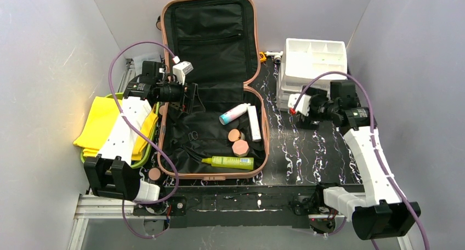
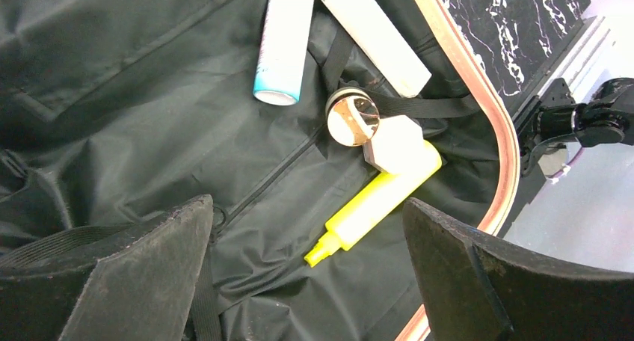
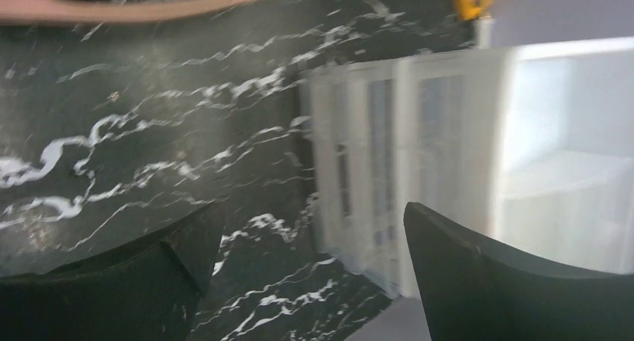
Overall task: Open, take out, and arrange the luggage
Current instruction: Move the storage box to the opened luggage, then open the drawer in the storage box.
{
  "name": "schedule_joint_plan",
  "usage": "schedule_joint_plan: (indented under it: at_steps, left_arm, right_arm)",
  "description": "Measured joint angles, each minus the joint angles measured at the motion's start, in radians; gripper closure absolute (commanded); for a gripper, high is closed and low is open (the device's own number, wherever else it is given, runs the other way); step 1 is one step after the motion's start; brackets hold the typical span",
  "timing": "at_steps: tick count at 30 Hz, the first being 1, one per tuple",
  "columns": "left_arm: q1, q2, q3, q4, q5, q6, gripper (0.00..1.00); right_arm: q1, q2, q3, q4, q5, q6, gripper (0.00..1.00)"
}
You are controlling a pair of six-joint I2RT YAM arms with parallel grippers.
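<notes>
A salmon-pink hard-shell suitcase (image 1: 267,146) lies open in the middle of the black marbled counter (image 1: 307,151), lid at the far side. On its black lining rest a lime-yellow bottle (image 1: 230,162), a hexagonal pink jar (image 1: 240,147), a round pink jar (image 1: 234,135), a white spray can (image 1: 234,114) and a white tube (image 1: 254,123). The left fingers (image 2: 134,281) hang spread apart over the lining, holding nothing. The right fingers (image 3: 486,289), also apart and empty, hover over the counter beside a white drawer organizer (image 1: 312,61). A yellow cloth (image 1: 104,124) lies left of the suitcase.

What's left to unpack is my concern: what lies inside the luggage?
Inside the luggage: a spray can, a white stick, a round jar, a hexagonal jar, a yellow bottle. The zip pocket's contents are hidden.
</notes>
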Motion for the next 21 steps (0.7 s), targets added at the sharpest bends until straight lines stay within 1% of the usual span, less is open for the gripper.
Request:
schedule_joint_plan:
  at_steps: [4,8,9,13,21]
  left_arm:
    - [0.0,0.003,-0.032,-0.002,0.024,0.007,0.02]
    - [0.0,-0.03,-0.08,-0.009,0.033,0.037,0.02]
    - [0.0,-0.042,-0.093,-0.013,0.035,0.047,0.02]
    - [0.0,-0.063,-0.116,-0.014,0.047,0.063,0.02]
    - [0.001,-0.062,-0.135,-0.006,0.06,0.069,0.02]
  right_arm:
    - [-0.002,0.029,-0.155,-0.041,-0.003,-0.148,0.02]
    - [-0.008,0.058,-0.24,-0.047,0.004,-0.217,0.01]
    - [-0.014,0.064,-0.278,-0.026,0.009,-0.265,0.02]
    - [-0.045,0.07,-0.371,0.081,-0.008,-0.341,0.02]
    - [-0.177,0.234,-0.399,0.256,-0.132,-0.428,0.02]
